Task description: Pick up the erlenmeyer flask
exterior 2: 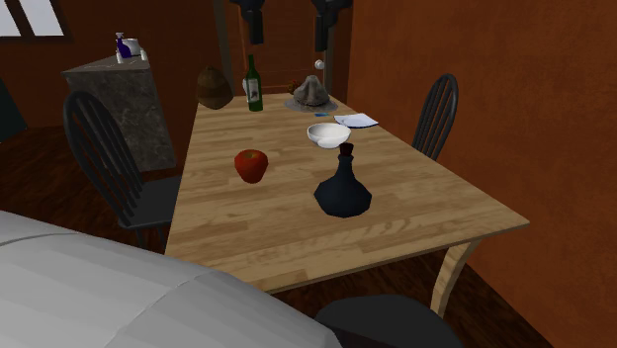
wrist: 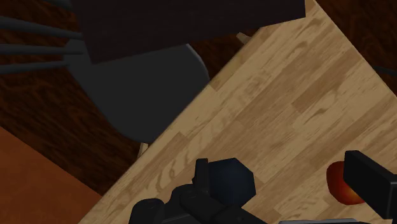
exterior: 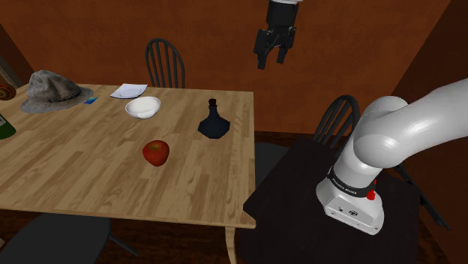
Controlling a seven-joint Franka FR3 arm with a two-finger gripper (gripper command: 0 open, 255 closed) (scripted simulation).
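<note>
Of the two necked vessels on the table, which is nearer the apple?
The squat dark-blue flask, beside the apple; the tall green bottle stands far off by the hat.

Dim and warm all round here. The wooden surface (exterior: 90,172) is the brightest stretch, lit evenly from above. The white arm (exterior: 397,127) catches a soft sheen on its shell. The flask (exterior 2: 342,188) shows a faint bluish gleam, and the floor (exterior: 19,217) beneath the surface sinks into deep shade.
</note>
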